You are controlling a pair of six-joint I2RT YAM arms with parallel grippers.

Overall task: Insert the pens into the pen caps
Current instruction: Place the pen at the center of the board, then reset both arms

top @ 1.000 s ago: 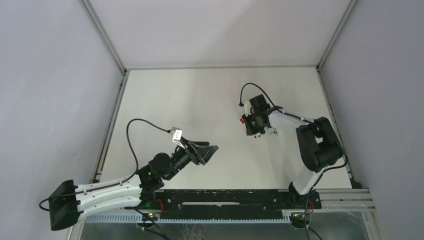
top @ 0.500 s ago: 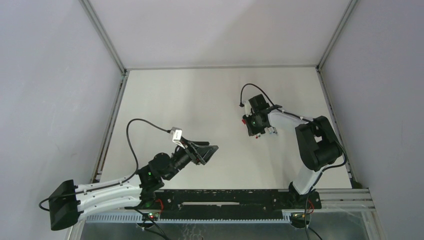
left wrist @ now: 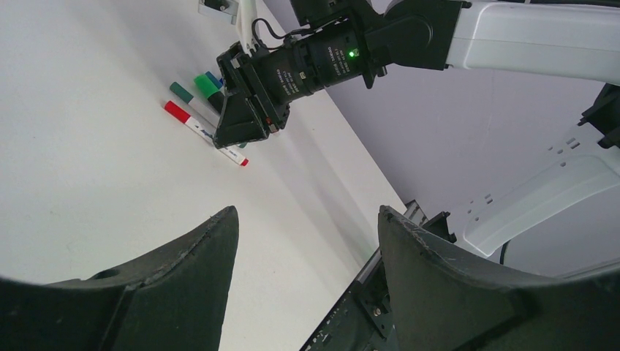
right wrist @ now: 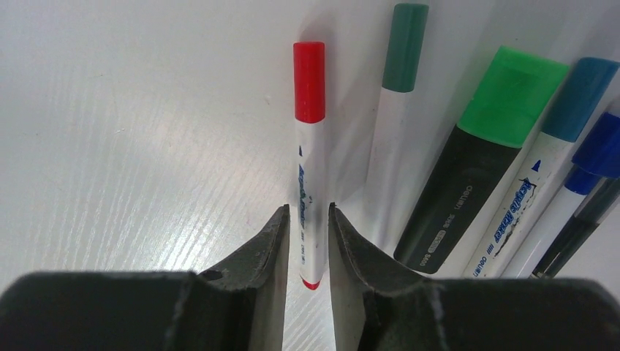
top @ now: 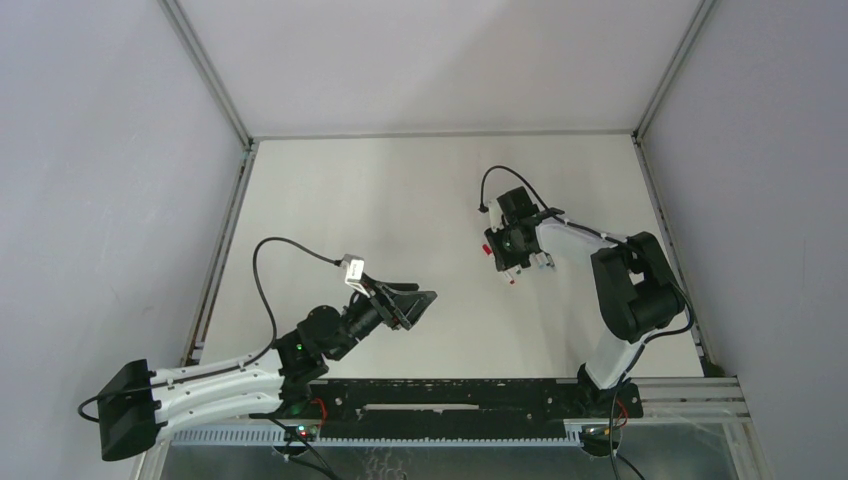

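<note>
Here the red cap (right wrist: 309,80) sits on its pen (right wrist: 311,164) (right hand (right wrist: 308,210) astride).

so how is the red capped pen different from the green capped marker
The red-capped pen has a slim white barrel; the green-capped marker has a thick black one. The pen lies between the right gripper's fingers; the marker lies off to one side. Both are capped and lie flat on the table.

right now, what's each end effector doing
left end effector: open, empty
right end effector: slightly open around the red-capped pen, not gripping it
</note>
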